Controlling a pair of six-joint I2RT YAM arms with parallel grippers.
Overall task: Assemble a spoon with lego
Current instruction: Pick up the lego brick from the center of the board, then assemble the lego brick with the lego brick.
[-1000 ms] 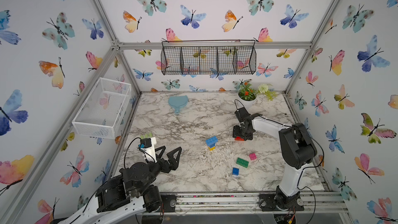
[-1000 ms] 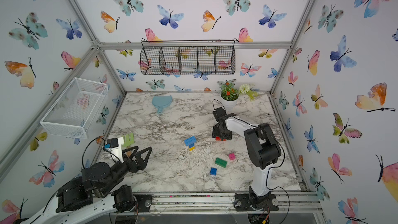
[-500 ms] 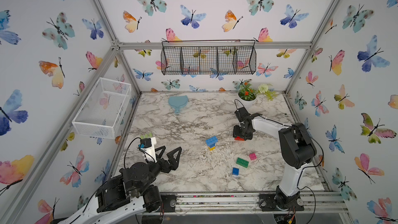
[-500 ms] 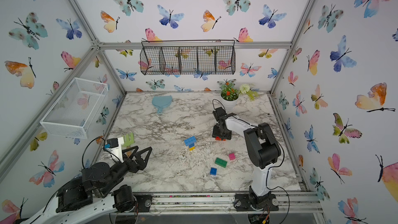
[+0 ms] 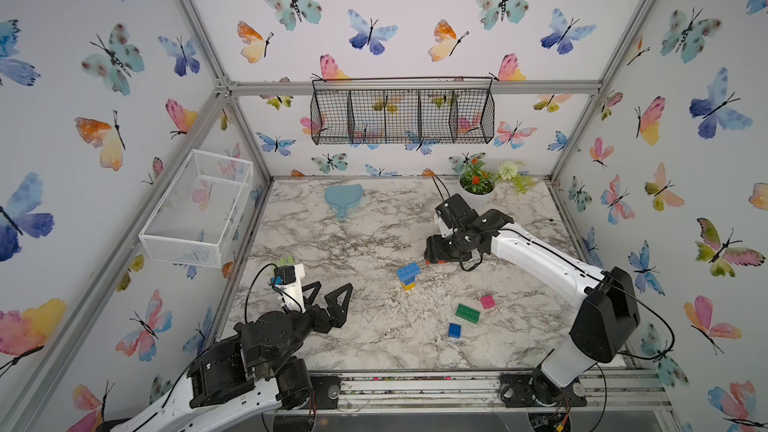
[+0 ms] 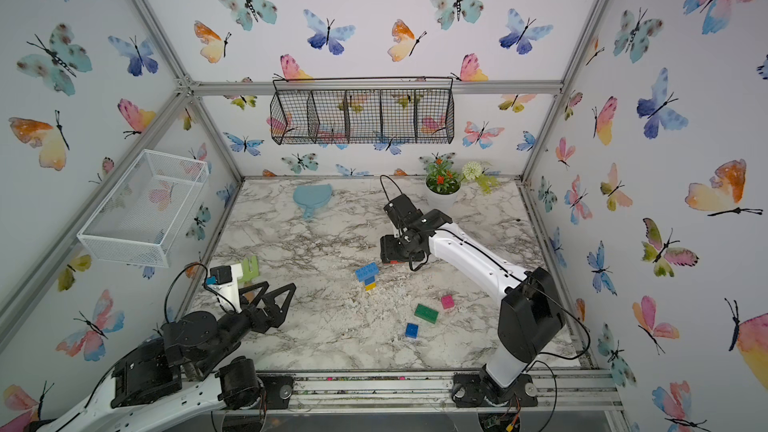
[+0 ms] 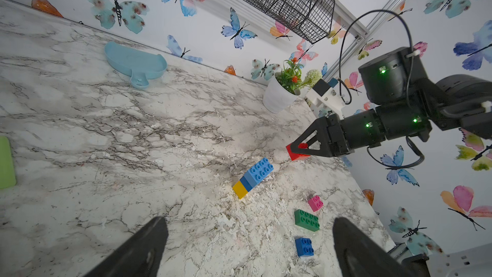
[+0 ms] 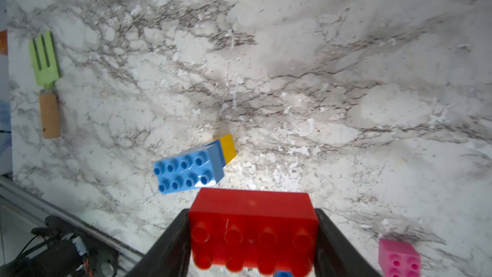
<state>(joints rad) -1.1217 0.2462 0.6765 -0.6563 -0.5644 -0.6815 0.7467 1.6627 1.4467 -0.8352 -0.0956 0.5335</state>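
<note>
On the marble table (image 5: 353,243), the right gripper (image 5: 432,249) is clamped on the long red brick (image 8: 251,206), just beside the standing light-blue, blue and yellow stack (image 5: 408,276), while the left gripper (image 5: 336,284) gapes wide and empty, well apart from the green brick (image 5: 467,312), pink brick (image 5: 488,301) and small blue brick (image 5: 454,330).

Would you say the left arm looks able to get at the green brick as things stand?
Probably yes. The left claw is open and empty, and bare marble tabletop lies between it and the green brick; the right claw, shut on the red brick, is well off that path.
</note>
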